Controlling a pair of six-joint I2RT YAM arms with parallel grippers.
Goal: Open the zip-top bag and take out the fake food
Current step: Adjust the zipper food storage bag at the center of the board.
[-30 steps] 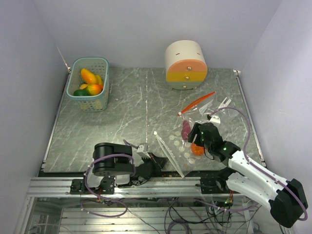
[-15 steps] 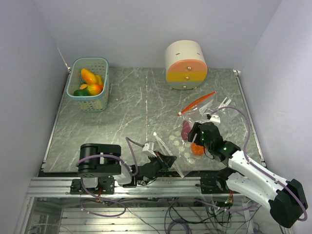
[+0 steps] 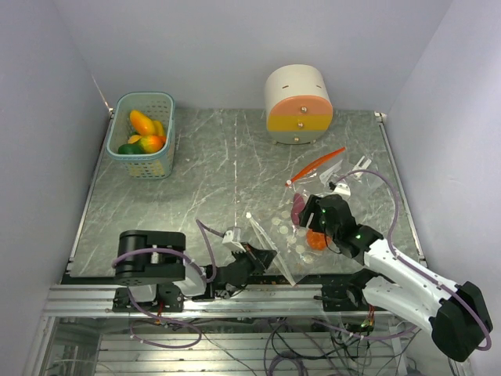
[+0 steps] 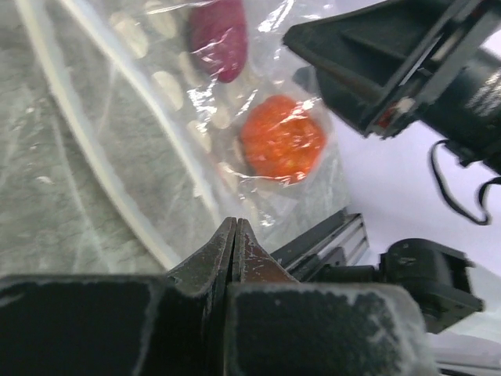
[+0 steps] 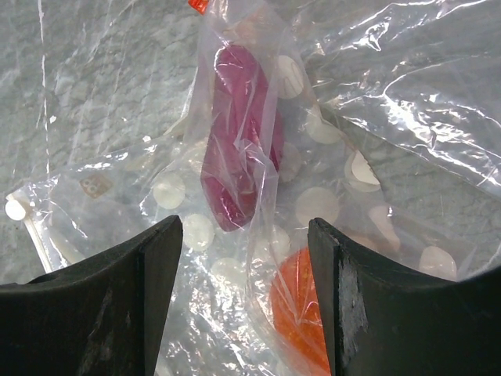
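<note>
We look down on the whole table [image 3: 196, 180] from high at the near side. Our left wrist view sits low and close, facing right; our right wrist view looks steeply down, closer still. All three share the zip-top bag [image 3: 291, 235], its orange piece [image 4: 282, 147] and purple piece [image 5: 239, 149].

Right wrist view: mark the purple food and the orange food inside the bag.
purple food [image 5: 235, 141]: right wrist view, middle of its body.
orange food [image 5: 297, 313]: right wrist view, its visible left part.
</note>
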